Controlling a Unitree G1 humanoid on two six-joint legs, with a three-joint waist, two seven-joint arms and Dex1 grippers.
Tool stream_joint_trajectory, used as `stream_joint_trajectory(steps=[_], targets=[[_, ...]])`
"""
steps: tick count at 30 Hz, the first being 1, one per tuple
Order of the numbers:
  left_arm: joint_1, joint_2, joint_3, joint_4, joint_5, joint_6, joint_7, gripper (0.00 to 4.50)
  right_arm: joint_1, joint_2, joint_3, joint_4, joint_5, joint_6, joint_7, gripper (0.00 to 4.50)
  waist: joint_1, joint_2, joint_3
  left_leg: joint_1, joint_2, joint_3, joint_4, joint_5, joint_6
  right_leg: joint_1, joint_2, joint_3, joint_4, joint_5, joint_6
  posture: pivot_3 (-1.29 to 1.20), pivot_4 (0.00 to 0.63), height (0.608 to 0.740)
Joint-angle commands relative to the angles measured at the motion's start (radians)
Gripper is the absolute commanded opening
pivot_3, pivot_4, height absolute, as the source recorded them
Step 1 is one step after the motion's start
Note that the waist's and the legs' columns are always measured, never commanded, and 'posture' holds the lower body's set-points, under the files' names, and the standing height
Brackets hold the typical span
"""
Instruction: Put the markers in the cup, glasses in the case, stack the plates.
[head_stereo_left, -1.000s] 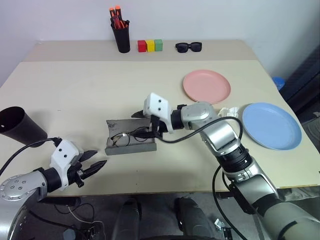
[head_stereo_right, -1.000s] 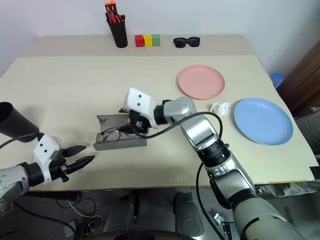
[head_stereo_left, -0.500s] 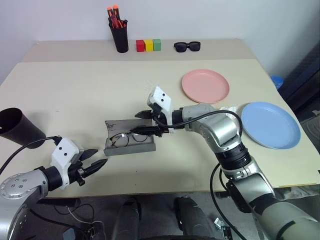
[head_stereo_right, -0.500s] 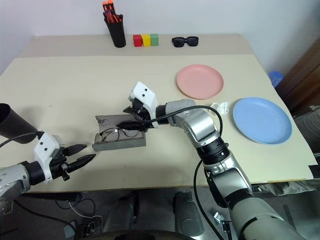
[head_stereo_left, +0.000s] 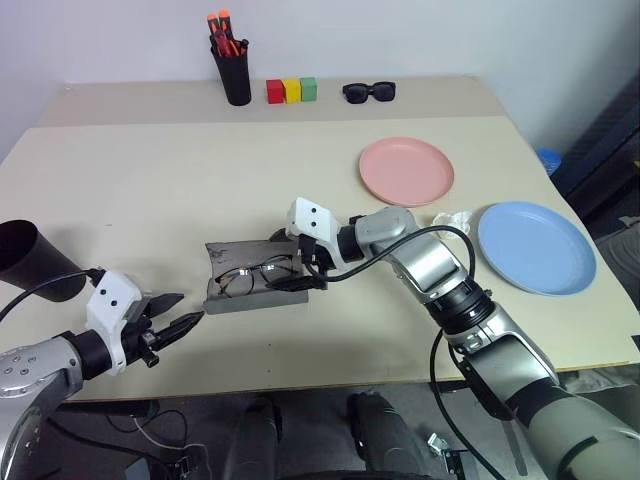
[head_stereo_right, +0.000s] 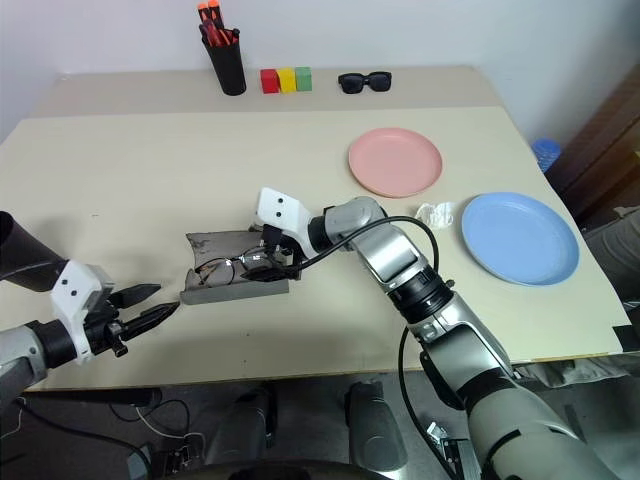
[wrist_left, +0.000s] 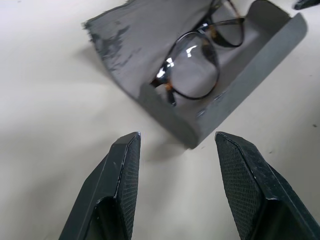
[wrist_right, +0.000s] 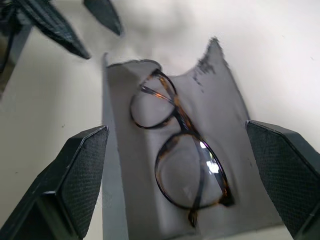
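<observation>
The right hand has let go, its fingers now spread wide beside the open case at the desk's middle. The glasses lie inside, so that step looks done. The left hand hovers half-open, empty, just beside the case.

Both arms: silver-grey metal segments, rounded joint housings, black collars between sections. Black cable runs loose along each forearm. White boxy wrist housing on each, two small dark holes on face. Left end effector and right end effector: two black tapered fingers, fine cross-hatched texture on inner pads.
</observation>
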Motion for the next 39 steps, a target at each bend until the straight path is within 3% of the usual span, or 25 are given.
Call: stream_joint_trajectory(steps=[1, 16, 25, 32, 35, 39], targets=[[0.013, -0.004, 0.034, -0.012, -0.005, -0.009, 0.001, 2.44, -0.034, 0.033, -0.005, 0.04, 0.001, -0.021, 0.018, 4.47, 0.0, 0.0, 0.0, 0.0, 0.0, 0.0, 0.0, 0.0, 0.0, 0.0, 0.0, 0.0, 0.0, 0.0, 0.0, 0.0, 0.15, 0.74], [0.037, -0.021, 0.039, -0.029, -0.015, -0.009, 0.018, 2.44, -0.029, 0.086, 0.009, 0.168, -0.049, -0.059, 0.059, 4.47, 0.0, 0.0, 0.0, 0.0, 0.0, 0.0, 0.0, 0.0, 0.0, 0.0, 0.0, 0.0, 0.0, 0.0, 0.0, 0.0, 0.15, 0.74], [0.013, -0.014, 0.015, -0.019, -0.01, -0.007, 0.017, 2.44, 0.036, 0.018, 0.022, -0.009, 0.004, 0.026, 0.193, 4.47, 0.001, 0.0, 0.0, 0.0, 0.0, 0.0, 0.0, 0.0, 0.0, 0.0, 0.0, 0.0, 0.0, 0.0, 0.0, 0.0, 0.15, 0.74], [-0.038, -0.022, -0.001, -0.015, -0.02, -0.006, 0.024, 2.44, 0.058, 0.001, -0.009, -0.067, 0.017, 0.019, 0.174, 4.47, 0.001, 0.0, 0.0, 0.0, 0.0, 0.0, 0.0, 0.0, 0.0, 0.0, 0.0, 0.0, 0.0, 0.0, 0.0, 0.0, 0.15, 0.74], [-0.157, -0.033, 0.021, 0.001, -0.111, 0.056, 0.058, 2.44, 0.087, -0.042, -0.064, -0.144, 0.039, 0.002, 0.157, 4.47, 0.011, 0.0, 0.0, 0.0, 0.0, 0.0, 0.0, 0.0, 0.0, 0.0, 0.0, 0.0, 0.0, 0.0, 0.0, 0.0, 0.15, 0.74], [-0.292, -0.014, 0.006, 0.065, -0.124, 0.099, 0.091, 1.05, 0.131, -0.098, -0.104, -0.237, 0.063, 0.012, 0.14, 4.5, 0.015, 0.0, 0.0, 0.0, 0.0, 0.0, 0.002, 0.0, 0.0, 0.001, 0.0, 0.0, 0.0, 0.0, 0.0, 0.0, 0.15, 0.74]])
